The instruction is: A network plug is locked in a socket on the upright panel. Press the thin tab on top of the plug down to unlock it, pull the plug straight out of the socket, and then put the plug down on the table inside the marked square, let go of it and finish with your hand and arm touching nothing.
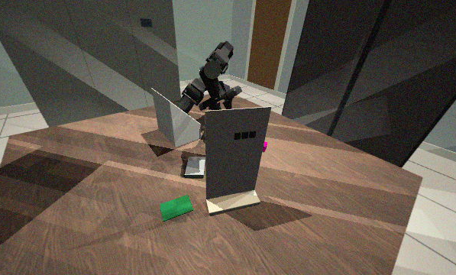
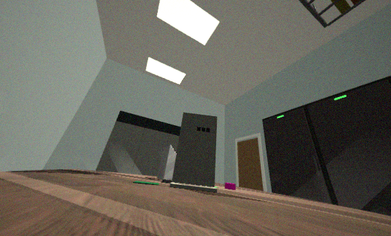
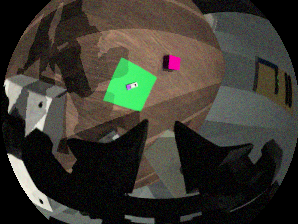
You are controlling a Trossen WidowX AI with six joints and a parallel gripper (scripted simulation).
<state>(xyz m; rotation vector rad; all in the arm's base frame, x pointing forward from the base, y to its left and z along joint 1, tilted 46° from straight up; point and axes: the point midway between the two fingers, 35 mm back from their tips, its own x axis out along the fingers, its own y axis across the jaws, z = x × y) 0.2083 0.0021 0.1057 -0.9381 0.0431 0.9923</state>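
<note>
The plug [image 3: 132,86], small, white and purple, lies on the bright green marked square [image 3: 145,96], well inside its edges, in the wrist view. My gripper [image 3: 161,123] is partly open, with nothing between its fingertips. It is high above the table and apart from the plug. The upright grey panel [image 1: 231,164] [image 2: 195,154] shows its back with three small dark openings in the top and exterior views. It hides the marked square, the plug and the socket's front there.
A magenta cube [image 1: 265,147] [image 2: 230,186] [image 3: 174,63] is beside the marked square. A pale angled board [image 1: 174,124] [image 2: 170,164] stands near the arm [image 1: 212,70]. A low grey-white box [image 1: 194,167] and a flat green slab [image 1: 176,208] [image 2: 145,183] lie left of the panel.
</note>
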